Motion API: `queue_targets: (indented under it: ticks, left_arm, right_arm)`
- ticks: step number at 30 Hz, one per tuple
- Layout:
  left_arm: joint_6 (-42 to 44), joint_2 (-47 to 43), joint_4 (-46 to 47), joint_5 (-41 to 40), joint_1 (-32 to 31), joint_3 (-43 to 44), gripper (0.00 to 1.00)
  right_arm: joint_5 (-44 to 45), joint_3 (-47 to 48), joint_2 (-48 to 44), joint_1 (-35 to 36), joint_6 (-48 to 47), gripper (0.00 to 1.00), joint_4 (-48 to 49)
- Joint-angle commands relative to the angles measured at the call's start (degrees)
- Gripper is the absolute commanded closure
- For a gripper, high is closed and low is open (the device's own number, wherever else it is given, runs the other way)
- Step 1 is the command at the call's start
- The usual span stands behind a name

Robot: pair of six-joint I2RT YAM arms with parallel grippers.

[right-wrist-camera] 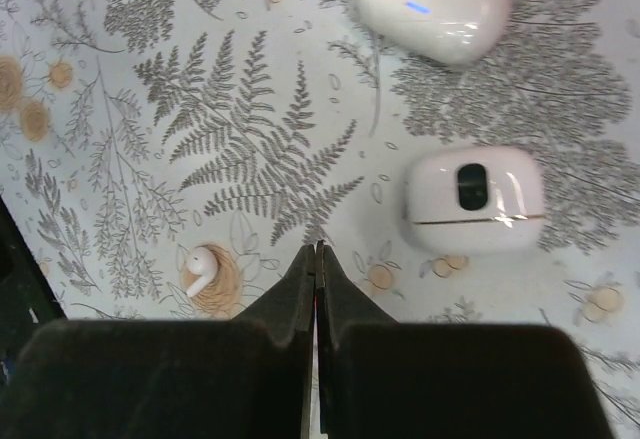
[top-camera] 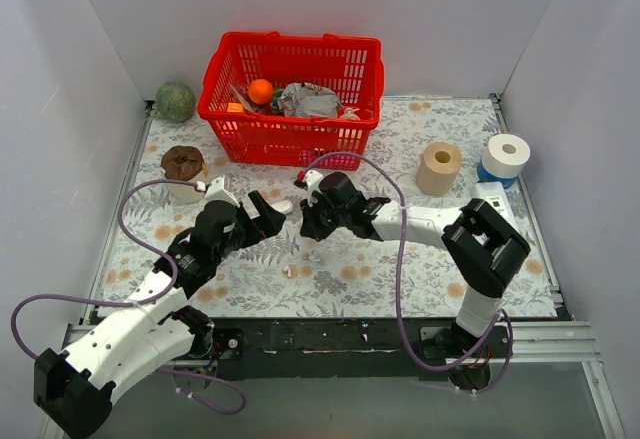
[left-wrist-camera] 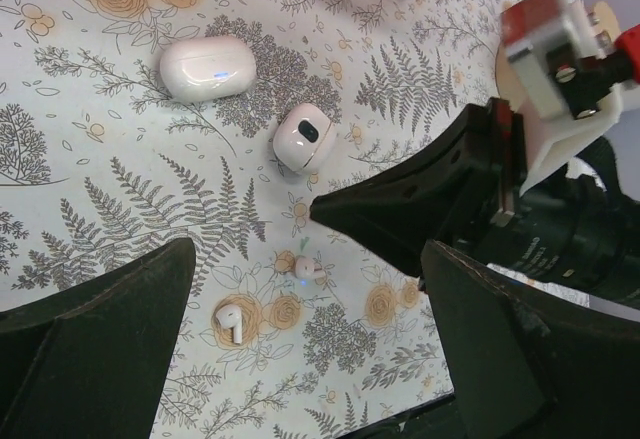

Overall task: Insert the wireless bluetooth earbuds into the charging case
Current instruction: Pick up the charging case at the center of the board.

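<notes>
Right hand (right-wrist-camera: pixel 316 259) closed, empty. Earbud (right-wrist-camera: pixel 200 271) lies just beside its tips, near side, stem parallel to the hand. Left hand (left-wrist-camera: pixel 307 249) wide.

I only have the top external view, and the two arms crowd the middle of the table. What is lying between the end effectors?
Observer: The left wrist view shows two white cases lying apart: an oval case and a smaller case with a dark window.
Operator: Are their lids open?
Observer: Both look closed; the right wrist view shows the smaller case's seam shut.
Operator: Is the right end effector holding an earbud?
Observer: No. The right end effector is shut on nothing; an earbud lies loose, clear of it.
</notes>
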Motion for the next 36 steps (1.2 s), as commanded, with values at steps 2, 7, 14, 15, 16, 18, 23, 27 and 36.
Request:
queue_targets:
  ticks: [2, 7, 14, 15, 16, 18, 23, 27, 36]
  left_arm:
    - [-0.41, -1.93, -0.40, -1.29, -0.01, -0.56, 0.02]
    - [-0.23, -3.25, -0.84, -0.67, -0.01, -1.00, 0.02]
    - [-0.15, -3.34, -1.11, -0.59, -0.01, -0.65, 0.02]
    - [-0.06, -3.25, -1.19, -0.67, -0.01, -0.65, 0.02]
    - [-0.23, -3.07, -1.11, -0.76, -0.01, -0.65, 0.02]
    - [-0.41, -2.37, -1.02, -0.68, 0.07, -0.73, 0.02]
    - [-1.20, -0.61, -0.41, 0.03, 0.07, -0.65, 0.02]
    - [-1.29, -0.17, -0.14, 0.47, -0.01, -0.74, 0.02]
    - [0.64, 4.82, 5.83, 3.72, -0.01, -1.26, 0.02]
  right_arm:
    - [-2.99, 4.73, 5.05, 1.55, 0.69, 0.99, 0.71]
    - [-0.18, 6.93, 8.58, 1.37, 1.75, 0.99, 1.14]
    - [3.42, 5.36, 9.11, -0.12, 2.01, 0.99, 1.06]
    - [3.95, 4.83, 8.76, -0.47, 2.01, 0.99, 1.23]
    - [4.30, 4.21, 8.32, -1.17, 2.01, 0.99, 1.58]
    - [5.00, 2.54, 7.27, -1.79, 2.10, 0.99, 2.37]
    - [5.27, 0.87, 6.12, -4.25, 1.84, 0.99, 2.90]
    - [5.62, -0.62, 4.98, -5.92, 1.75, 0.99, 2.99]
    - [8.17, -7.91, -4.32, -7.59, 1.84, 0.99, 1.94]
